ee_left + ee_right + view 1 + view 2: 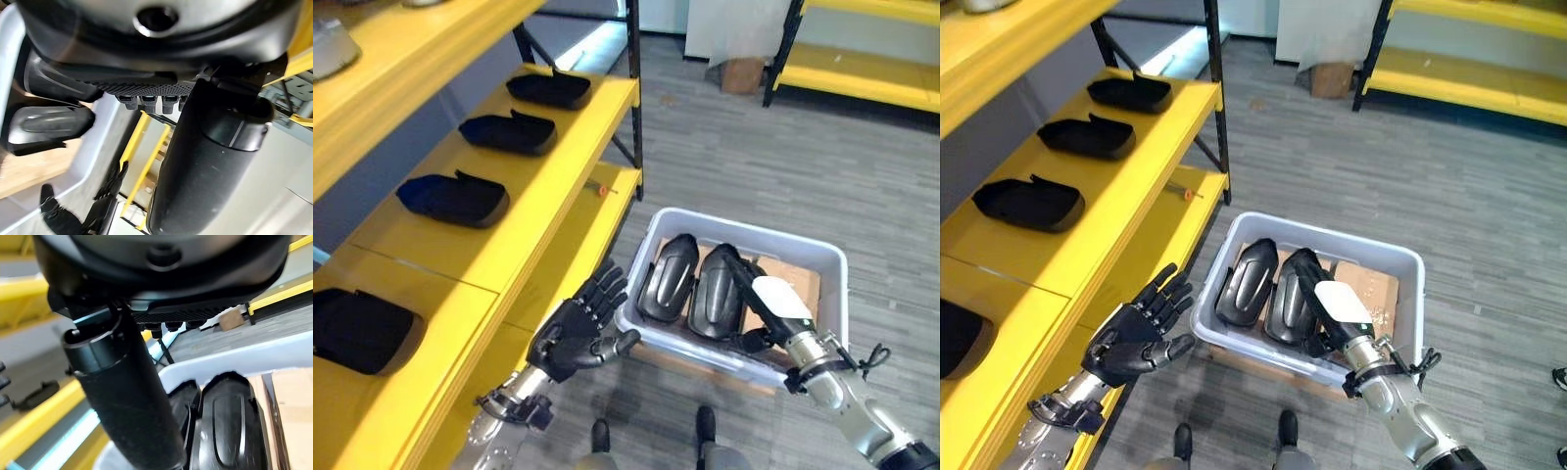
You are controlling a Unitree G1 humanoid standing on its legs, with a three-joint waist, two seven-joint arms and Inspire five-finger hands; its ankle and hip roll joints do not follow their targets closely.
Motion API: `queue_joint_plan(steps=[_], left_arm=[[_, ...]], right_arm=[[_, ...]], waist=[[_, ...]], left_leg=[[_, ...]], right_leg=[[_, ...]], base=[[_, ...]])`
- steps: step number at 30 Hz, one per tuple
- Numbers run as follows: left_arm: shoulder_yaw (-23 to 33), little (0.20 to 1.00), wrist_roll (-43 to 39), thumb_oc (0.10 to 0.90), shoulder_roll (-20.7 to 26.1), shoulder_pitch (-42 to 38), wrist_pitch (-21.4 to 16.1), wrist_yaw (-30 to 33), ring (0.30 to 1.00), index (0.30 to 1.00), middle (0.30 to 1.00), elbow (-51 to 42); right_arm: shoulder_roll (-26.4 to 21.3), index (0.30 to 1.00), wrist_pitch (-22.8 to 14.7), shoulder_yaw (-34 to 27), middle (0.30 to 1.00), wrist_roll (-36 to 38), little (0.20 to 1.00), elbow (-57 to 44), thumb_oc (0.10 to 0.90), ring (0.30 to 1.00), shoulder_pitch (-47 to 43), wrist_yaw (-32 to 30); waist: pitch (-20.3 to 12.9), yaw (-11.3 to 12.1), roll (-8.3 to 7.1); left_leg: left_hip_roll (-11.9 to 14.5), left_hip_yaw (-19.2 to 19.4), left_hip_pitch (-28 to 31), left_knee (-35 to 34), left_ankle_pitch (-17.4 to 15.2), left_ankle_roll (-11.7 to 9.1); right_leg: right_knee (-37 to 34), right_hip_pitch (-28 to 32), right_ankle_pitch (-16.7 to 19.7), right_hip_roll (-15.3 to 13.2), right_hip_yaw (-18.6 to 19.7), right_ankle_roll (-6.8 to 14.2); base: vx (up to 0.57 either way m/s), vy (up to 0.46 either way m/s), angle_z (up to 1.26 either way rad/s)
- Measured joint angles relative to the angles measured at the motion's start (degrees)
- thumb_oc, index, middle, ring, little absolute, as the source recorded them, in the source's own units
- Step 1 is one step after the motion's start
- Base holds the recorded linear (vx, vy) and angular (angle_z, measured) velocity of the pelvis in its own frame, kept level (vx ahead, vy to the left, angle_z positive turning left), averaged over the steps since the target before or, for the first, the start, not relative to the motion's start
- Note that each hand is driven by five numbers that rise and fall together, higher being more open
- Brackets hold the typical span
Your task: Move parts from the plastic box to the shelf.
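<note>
Parts (pixel 668 277), two glossy black shells, lie side by side in the plastic box (pixel 822 257); probably light, stiff, slippery, best gripped across the edges. Right hand (pixel 775 311) reaches in, fingers straight. Left hand (pixel 576 328) hovers spread beside the box's left wall, near the shelf (pixel 538 211).

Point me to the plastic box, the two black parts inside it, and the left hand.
plastic box (pixel 658 227), left eye view, far-left rim corner.
left part (pixel 668 276), left eye view, mid shell.
right part (pixel 715 292), left eye view, mid shell.
left hand (pixel 570 333), left eye view, palm.
</note>
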Motion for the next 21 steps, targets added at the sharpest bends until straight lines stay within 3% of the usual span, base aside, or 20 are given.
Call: queue_joint_plan(steps=[6, 10, 14, 21], left_arm=[[-1.94, 1.000, -1.95, 0.900, 0.08, -4.64, -0.03, 0.04, 1.000, 1.000, 1.000, 0.38], [-2.00, 1.000, -1.99, 0.900, 0.29, -7.20, -0.43, 0.06, 1.000, 1.000, 1.000, 0.45], [-2.14, 1.000, -2.04, 0.900, 0.77, -11.19, -0.36, 0.38, 1.000, 1.000, 1.000, 0.47], [-2.26, 1.000, -2.08, 0.900, 1.02, -12.11, 0.63, 1.50, 1.000, 1.000, 1.000, 0.64]], right_arm=[[-0.37, 1.000, 1.49, 0.82, 1.000, -5.63, 1.000, 4.29, 0.900, 1.000, -6.88, -1.58], [-1.99, 1.000, 2.15, 1.85, 1.000, -6.52, 1.000, 4.96, 0.900, 1.000, -7.63, -1.96], [-2.11, 1.000, 3.42, 1.93, 1.000, -6.68, 1.000, 9.31, 0.900, 1.000, -10.83, -4.10], [-2.08, 1.000, 4.46, 2.42, 1.000, -5.90, 1.000, 9.37, 0.900, 1.000, -14.01, -4.67]], waist=[[6.33, 1.23, 0.35], [7.91, 1.39, 0.78], [11.50, 1.42, 1.05], [12.50, 1.36, 1.50]], left_leg=[[-0.15, -0.22, -3.46, 0.02, 1.29, -0.10], [-0.18, -0.85, -4.90, 0.03, 1.39, -0.18], [-0.20, -1.39, -6.29, 0.04, 2.13, -0.68], [-0.21, -1.23, -6.30, 0.04, 2.07, -0.61]], right_leg=[[0.03, -3.43, 1.70, -0.06, -0.08, -0.61], [0.03, -4.50, 1.75, -0.08, -0.57, -0.65], [0.04, -5.45, 1.97, -0.08, -0.94, -0.76], [0.04, -5.61, 1.92, -0.08, -0.98, -0.74]], base=[[-0.09, -0.002, 0.01], [-0.07, -0.034, 0.08], [-0.03, -0.022, 0.06], [0.00, 0.000, 0.00]])
